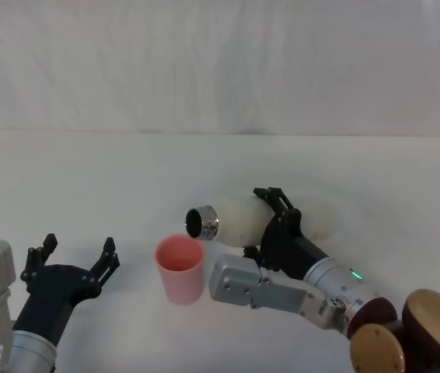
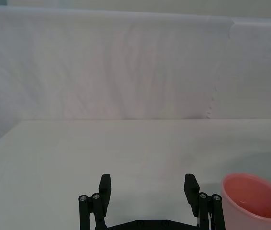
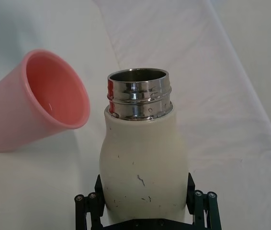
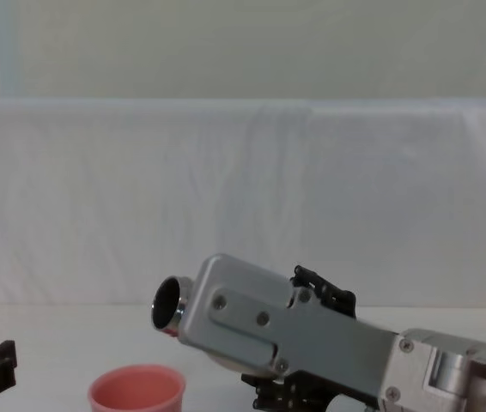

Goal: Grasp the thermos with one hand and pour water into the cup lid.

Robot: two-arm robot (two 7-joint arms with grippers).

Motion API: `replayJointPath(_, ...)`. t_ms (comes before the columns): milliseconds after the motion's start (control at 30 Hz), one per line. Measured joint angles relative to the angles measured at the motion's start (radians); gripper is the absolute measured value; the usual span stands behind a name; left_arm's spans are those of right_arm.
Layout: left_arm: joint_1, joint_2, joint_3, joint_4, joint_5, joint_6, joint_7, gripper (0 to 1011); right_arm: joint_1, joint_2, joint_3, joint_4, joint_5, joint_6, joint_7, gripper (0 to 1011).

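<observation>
My right gripper (image 1: 276,220) is shut on the cream-white thermos (image 1: 239,220) and holds it tipped almost level. Its steel neck (image 1: 202,223) points left, just above the rim of the pink cup lid (image 1: 179,268). In the right wrist view the black fingers (image 3: 90,207) clamp the thermos (image 3: 142,158) at its body, with the cup lid (image 3: 35,108) beside the open mouth. No stream of water is visible. The cup lid (image 4: 136,390) stands upright below the neck (image 4: 167,305). My left gripper (image 1: 80,252) hangs open and holding nothing, left of the cup lid (image 2: 255,201).
The white table (image 1: 88,179) runs back to a white cloth wall (image 1: 220,62). Rounded brown parts (image 1: 426,326) sit at the lower right by my right arm. My right wrist housing (image 4: 269,330) fills the lower middle of the chest view.
</observation>
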Motion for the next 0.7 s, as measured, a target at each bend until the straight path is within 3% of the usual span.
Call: replayJointPath(700,0.0,0.0,0.0,0.0,0.0,0.0,0.0,1001,0.015,-0.006,-0.02,0.014,-0.107,0.028,-0.003,961)
